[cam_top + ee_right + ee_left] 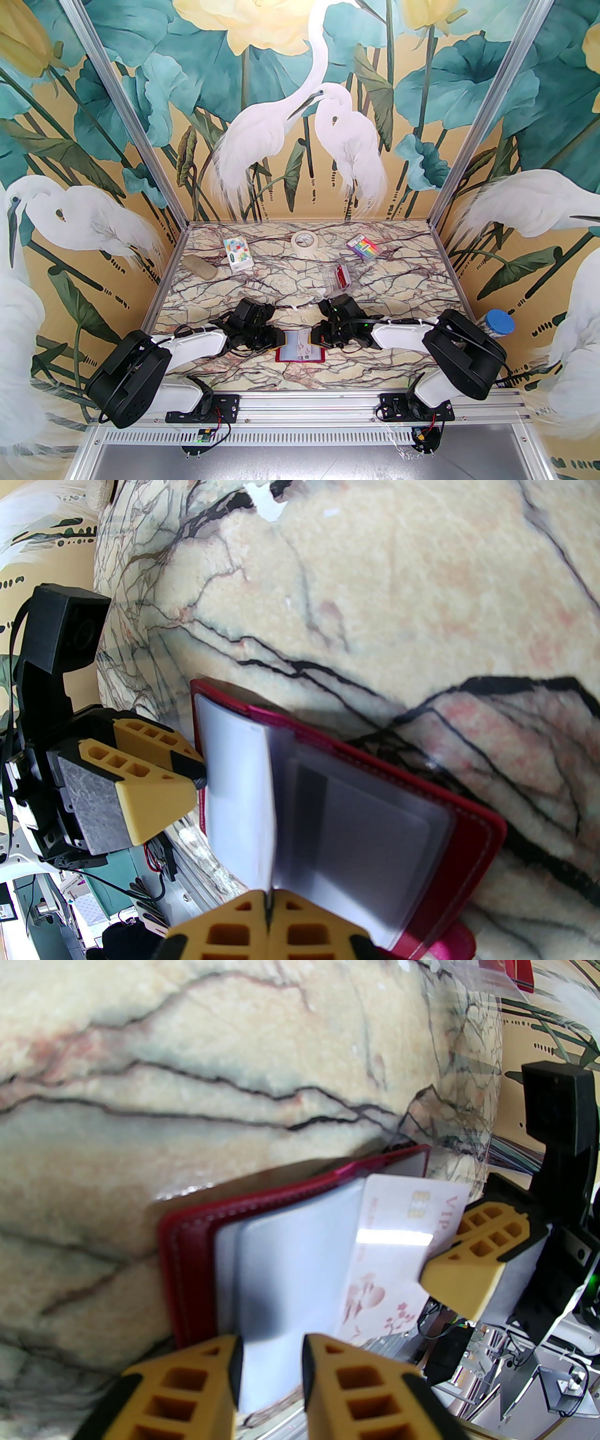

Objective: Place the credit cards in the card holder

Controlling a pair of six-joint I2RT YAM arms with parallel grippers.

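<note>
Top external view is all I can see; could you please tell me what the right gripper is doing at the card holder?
Observer: The right gripper is shut on the edge of a card.
Operator: Thank you; which card is it?
Observer: The left wrist view shows it is pale pink, with a gold chip, VIP lettering and flowers.
Operator: And the other arm, please?
Observer: The left gripper is open at a clear sleeve, which stands up from the open holder.
</note>
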